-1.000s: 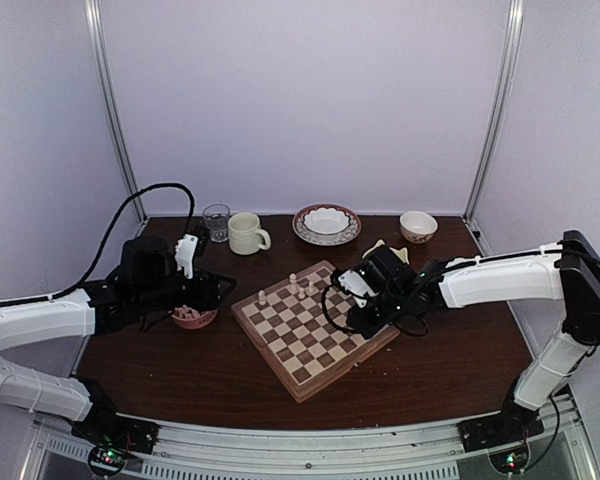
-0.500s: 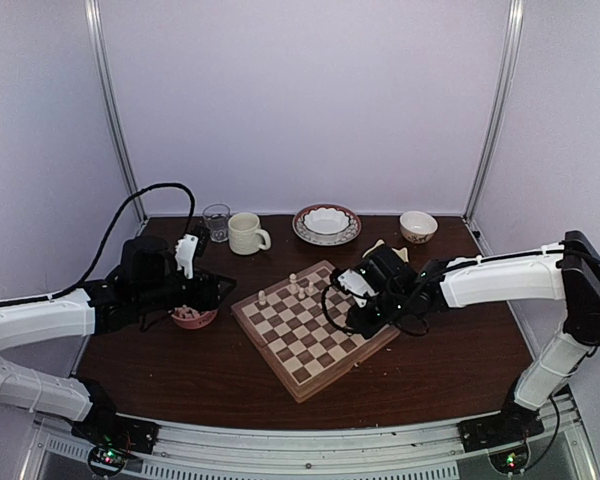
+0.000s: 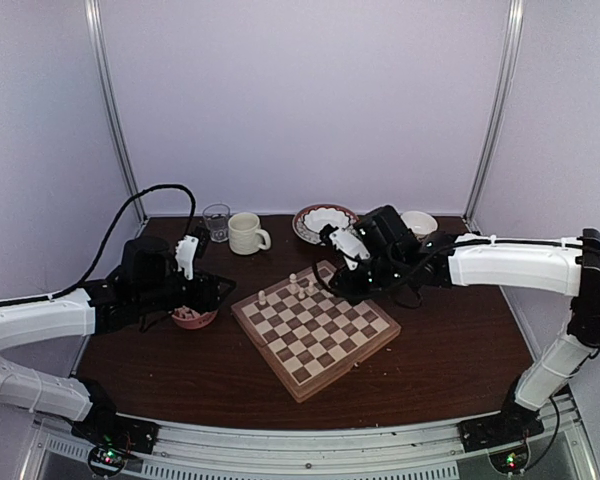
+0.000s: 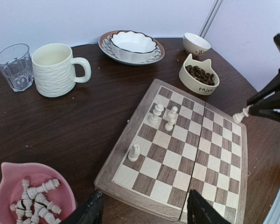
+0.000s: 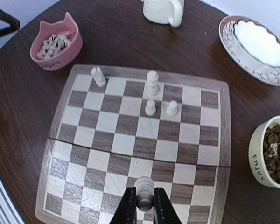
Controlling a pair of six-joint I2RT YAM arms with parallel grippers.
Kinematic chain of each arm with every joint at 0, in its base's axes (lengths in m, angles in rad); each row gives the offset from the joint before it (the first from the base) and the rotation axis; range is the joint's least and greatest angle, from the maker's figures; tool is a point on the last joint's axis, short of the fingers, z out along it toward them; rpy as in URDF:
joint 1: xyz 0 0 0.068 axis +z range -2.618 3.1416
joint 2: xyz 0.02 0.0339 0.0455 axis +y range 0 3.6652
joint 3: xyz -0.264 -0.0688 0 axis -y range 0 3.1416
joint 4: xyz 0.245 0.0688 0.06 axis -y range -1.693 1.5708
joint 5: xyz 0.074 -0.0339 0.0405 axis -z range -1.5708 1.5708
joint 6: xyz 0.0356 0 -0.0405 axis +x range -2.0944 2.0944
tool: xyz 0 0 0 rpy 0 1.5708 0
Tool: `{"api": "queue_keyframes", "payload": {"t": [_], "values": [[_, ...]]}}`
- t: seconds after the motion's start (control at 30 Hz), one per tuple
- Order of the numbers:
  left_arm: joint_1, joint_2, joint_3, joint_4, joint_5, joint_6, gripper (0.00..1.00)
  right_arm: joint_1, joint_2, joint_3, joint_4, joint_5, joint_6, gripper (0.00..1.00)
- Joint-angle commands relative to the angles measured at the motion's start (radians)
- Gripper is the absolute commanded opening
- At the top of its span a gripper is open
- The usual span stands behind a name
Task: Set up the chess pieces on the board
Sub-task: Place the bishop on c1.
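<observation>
Standing on the board (image 5: 107,161) are four chess pieces (image 5: 150,107).

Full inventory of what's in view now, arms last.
board: 1, tan/brown checks, centre.
pieces on board: 4, cream, along far-left edge.
pink bowl: 1, left of board, holds cream pieces.
cat bowl: 1, cream, beyond board, holds dark bits.
mug: 1, cream, far left.
glass: 1, clear, beside mug.
white bowl: 1, on patterned plate, far centre.
small bowl: 1, pale, far right.
left arm: jaws open, near pink bowl.
right arm: jaws shut on 1 cream piece above board.
</observation>
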Motion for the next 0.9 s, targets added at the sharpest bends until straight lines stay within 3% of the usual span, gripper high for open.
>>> {"api": "queue_keyframes", "payload": {"t": [0.0, 0.33, 0.87], "values": [[0.006, 0.003, 0.032, 0.023, -0.015, 0.013, 0.62, -0.015, 0.052, 0.129, -0.015, 0.054, -0.005, 0.04], [0.006, 0.011, 0.034, 0.023, -0.017, 0.016, 0.62, -0.055, 0.297, 0.424, -0.095, 0.032, 0.001, 0.04], [0.006, 0.021, 0.037, 0.023, -0.017, 0.020, 0.62, -0.093, 0.497, 0.576, -0.101, 0.030, -0.049, 0.04]]}}
